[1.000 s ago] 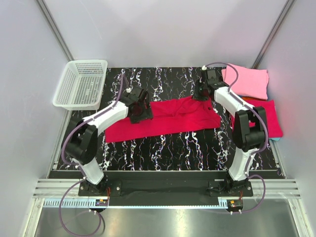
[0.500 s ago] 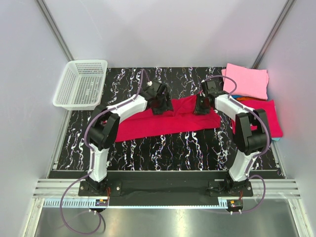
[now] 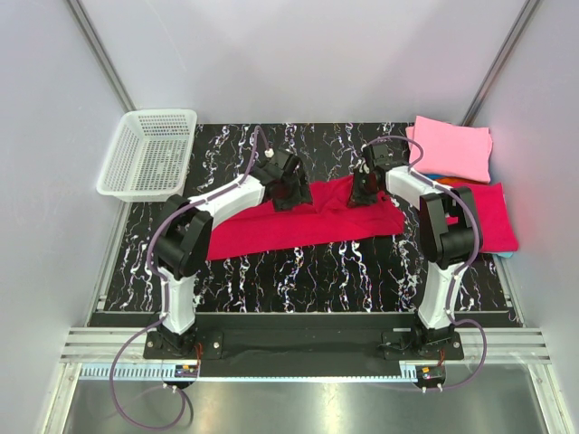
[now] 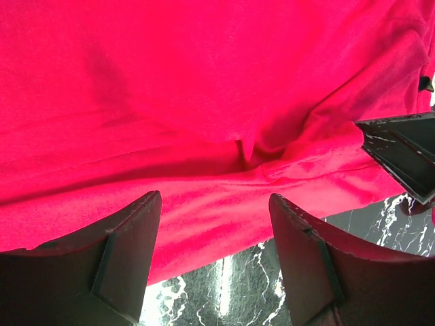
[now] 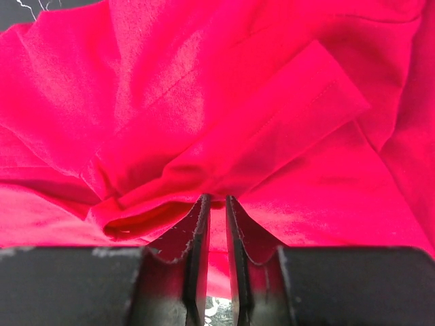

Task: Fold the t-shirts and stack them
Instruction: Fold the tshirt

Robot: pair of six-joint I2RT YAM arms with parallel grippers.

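The red t-shirt (image 3: pixel 308 221) lies across the middle of the desk (image 3: pixel 298 276), its long axis running from left to right. The left gripper (image 3: pixel 291 192) hangs spread over the shirt. The right gripper (image 5: pixel 214 204) is nearly shut at a fold.

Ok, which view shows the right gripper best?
The right wrist view: the right gripper is close up, nearly shut at a fold of the red t-shirt. The top view shows it small, from above; the left wrist view shows mainly shirt.

i see the crimson t-shirt (image 3: pixel 308 221) as soft matt cloth, creased, with stitched hems. the counter (image 3: pixel 298 271) looks glossy, black marbled. the basket (image 3: pixel 161 115) is white plastic mesh. on the left tool (image 4: pixel 214 258) the fingers (image 4: pixel 129 265) are matt black, scuffed.
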